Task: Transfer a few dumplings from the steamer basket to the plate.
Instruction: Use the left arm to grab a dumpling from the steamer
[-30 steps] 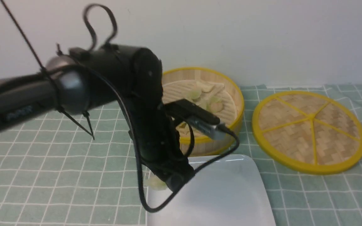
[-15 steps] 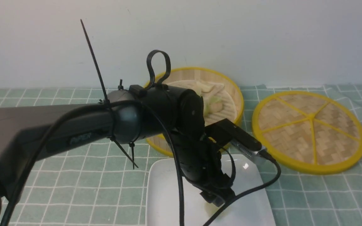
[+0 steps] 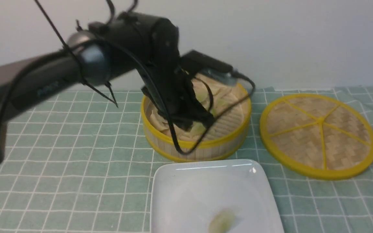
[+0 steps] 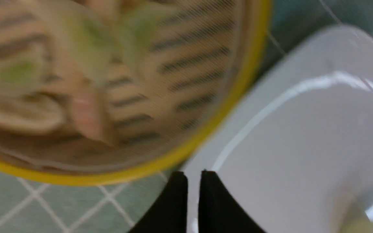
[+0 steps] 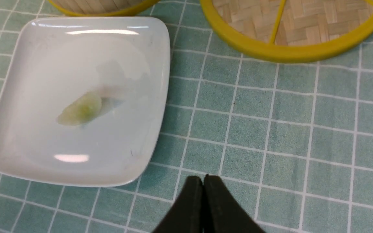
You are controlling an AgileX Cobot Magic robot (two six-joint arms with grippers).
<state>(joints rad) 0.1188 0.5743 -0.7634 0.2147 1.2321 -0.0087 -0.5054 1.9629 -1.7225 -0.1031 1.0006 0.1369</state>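
Note:
The steamer basket (image 3: 206, 151) stands behind the plate (image 3: 186, 194) and holds several pale green dumplings (image 3: 202, 96). My left gripper (image 3: 204, 122) hangs over the basket's near side; in the left wrist view its black jaws (image 4: 193, 176) stand almost together with nothing between them, above the basket rim (image 4: 160, 165) and the plate's edge (image 4: 303, 129). One green dumpling (image 3: 222, 221) lies on the plate, also seen from the right wrist (image 5: 81, 111). My right gripper (image 5: 203, 178) is shut and empty, over the cloth just beside the plate (image 5: 134, 48).
The flat woven lid (image 3: 318, 136) with yellow rim and spokes lies to the right of the basket. A green checked cloth (image 3: 60, 168) covers the table, and a pale wall stands close behind the basket. The left arm's cables (image 3: 173, 142) dangle over the basket's front rim.
My left arm rose from the plate and swung back over the steamer basket. The green dumpling stayed behind on the plate, and the left jaws have come together. Right arm unchanged.

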